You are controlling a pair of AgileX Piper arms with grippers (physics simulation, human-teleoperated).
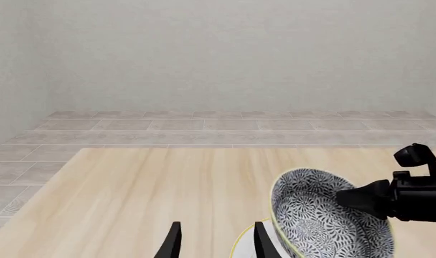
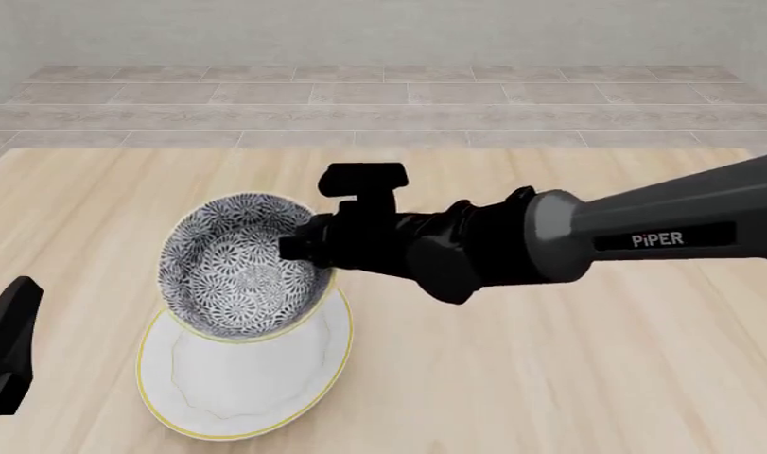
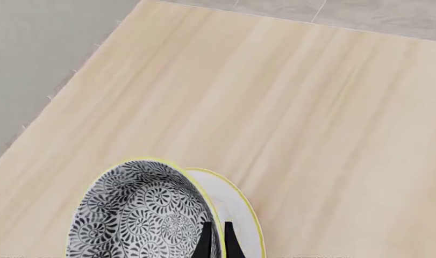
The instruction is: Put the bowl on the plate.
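Left gripper [image 1: 214,242] sits at the lower left edge of the front view, parked clear of the work. Its fingers stand apart with nothing between them, a moderate gap.

The plate [image 2: 200,402] lies flat on the table [image 2: 585,378] at lower left of centre. The bowl [image 2: 244,268] is tilted steeply, its opening turned toward the camera, held above the plate's far half. I can't tell if its lower edge touches the plate.

The right gripper [image 3: 215,239] comes in from the right of the front view and pinches the bowl's right-hand rim, jaws narrow, one finger inside the wall and one outside.

My read on the step in hand: placing.
- Roll the wrist to level the bowl before release, or it could tip or roll off.
- Shift it toward the near side so the foot lands inside the plate's inner ring.
- Lower until seated, then open.
- Back the inner finger out upward so it doesn't drag the rim.

Nothing else on the table. Left arm is near the plate's lower left but not in the path.
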